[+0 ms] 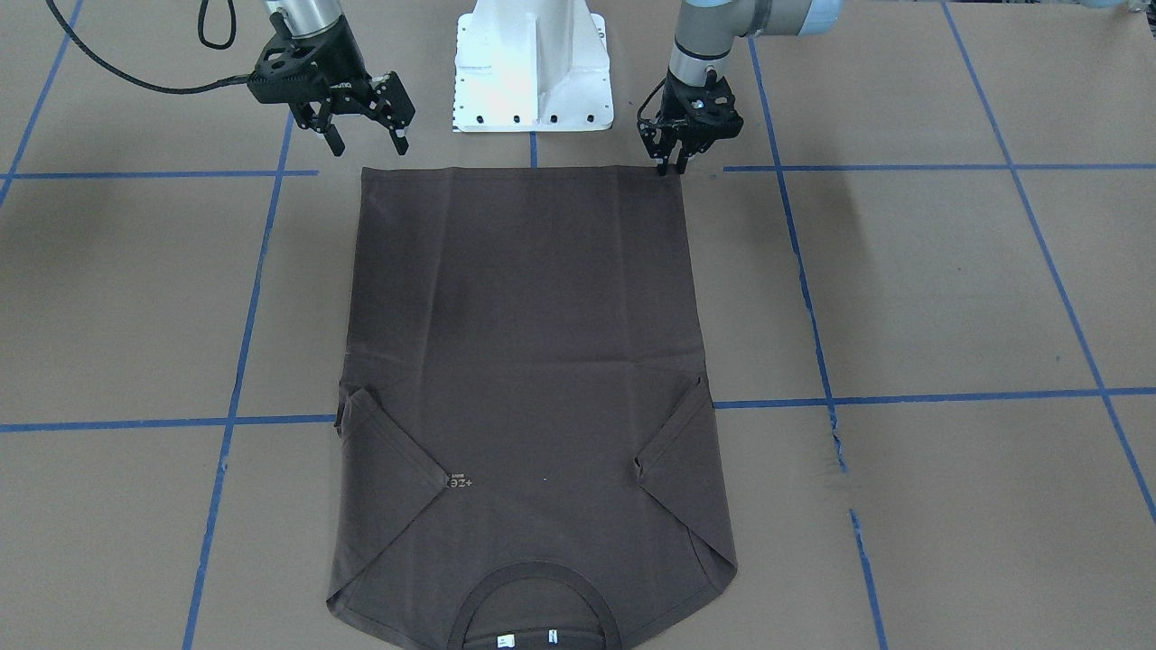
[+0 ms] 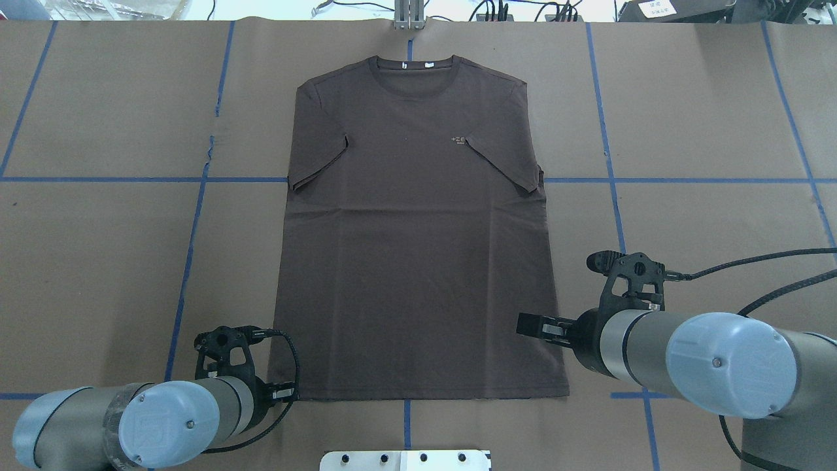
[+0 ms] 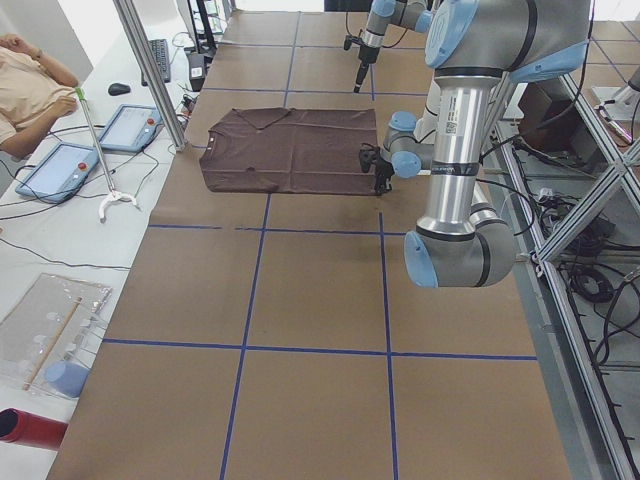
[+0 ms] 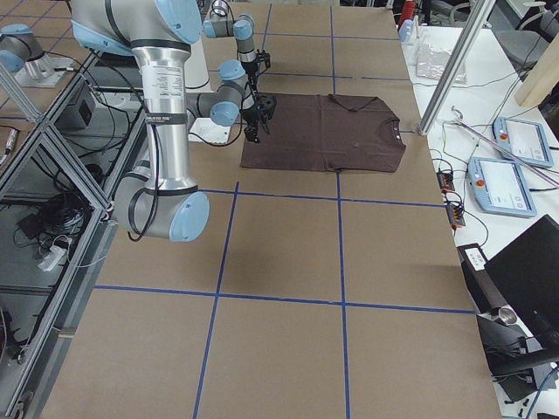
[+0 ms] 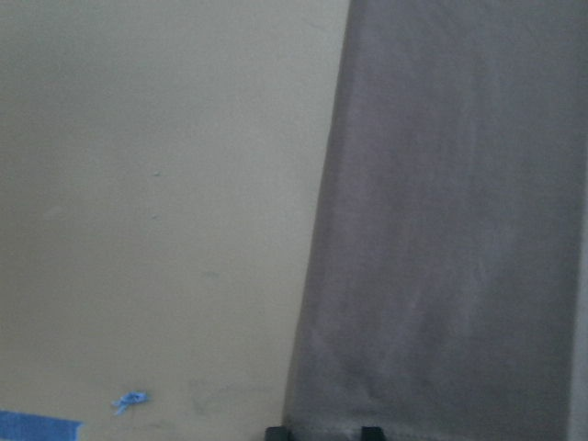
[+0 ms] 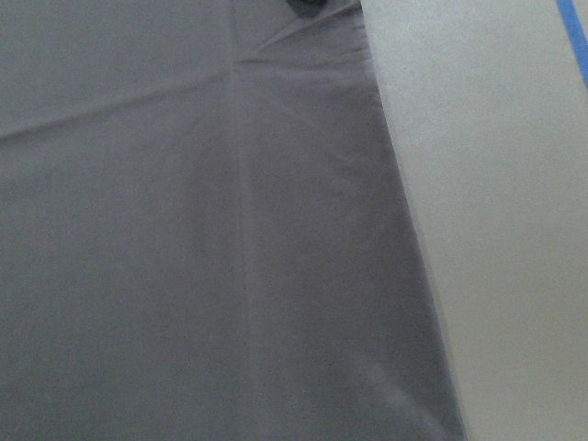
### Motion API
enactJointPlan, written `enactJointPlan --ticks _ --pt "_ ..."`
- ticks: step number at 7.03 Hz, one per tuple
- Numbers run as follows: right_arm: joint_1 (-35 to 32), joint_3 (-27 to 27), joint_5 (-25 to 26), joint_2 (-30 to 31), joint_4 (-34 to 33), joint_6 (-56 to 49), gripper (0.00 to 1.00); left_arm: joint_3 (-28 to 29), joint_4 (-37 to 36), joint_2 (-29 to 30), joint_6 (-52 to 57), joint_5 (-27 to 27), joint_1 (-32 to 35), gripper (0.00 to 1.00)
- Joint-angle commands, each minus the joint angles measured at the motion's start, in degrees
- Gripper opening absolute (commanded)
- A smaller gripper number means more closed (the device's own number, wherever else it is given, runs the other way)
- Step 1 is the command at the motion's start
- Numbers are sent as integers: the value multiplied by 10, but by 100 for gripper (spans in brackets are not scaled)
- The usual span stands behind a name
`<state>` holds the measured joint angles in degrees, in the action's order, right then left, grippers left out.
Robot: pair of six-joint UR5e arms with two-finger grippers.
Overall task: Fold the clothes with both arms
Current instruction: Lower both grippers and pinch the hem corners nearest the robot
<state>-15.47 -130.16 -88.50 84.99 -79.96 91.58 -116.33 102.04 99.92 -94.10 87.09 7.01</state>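
T-shirt (image 1: 533,316) lies flat on tabletop (image 1: 903,289), collar at 12; my left end effector (image 1: 671,165) is at hem corner at 7, partly open, can't tell if closing, and right end effector (image 1: 366,143) hovers released nr 4, prob. for hem-to-collar fold.

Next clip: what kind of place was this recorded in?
Most likely a robotics lab work cell. The table is covered in brown paper with a blue tape grid, an aluminium frame stands beside it, and an operator at the side has tablets with blue frames.
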Motion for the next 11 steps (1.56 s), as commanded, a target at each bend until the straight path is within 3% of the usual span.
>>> enactJointPlan --ticks 1,3,4,5,8,9,11 --pt "0 0 0 0 0 0 98 -1 1 1 0 0 0 0" --pt "1 1 2 1 0 1 96 -5 2 4 -1 -2 1 0" --pt "3 3 21 1 -1 19 82 -4 2 5 0 -3 3 0" --pt "21 11 39 2 -1 69 60 -4 3 6 -1 -3 4 0" --pt "73 53 96 6 -1 84 60 -4 5 6 -1 -6 9 0" --pt "82 68 110 10 -1 84 66 -5 8 5 -1 -6 9 0" --pt "85 70 110 32 -1 84 66 -5 8 6 -1 -25 6 0"
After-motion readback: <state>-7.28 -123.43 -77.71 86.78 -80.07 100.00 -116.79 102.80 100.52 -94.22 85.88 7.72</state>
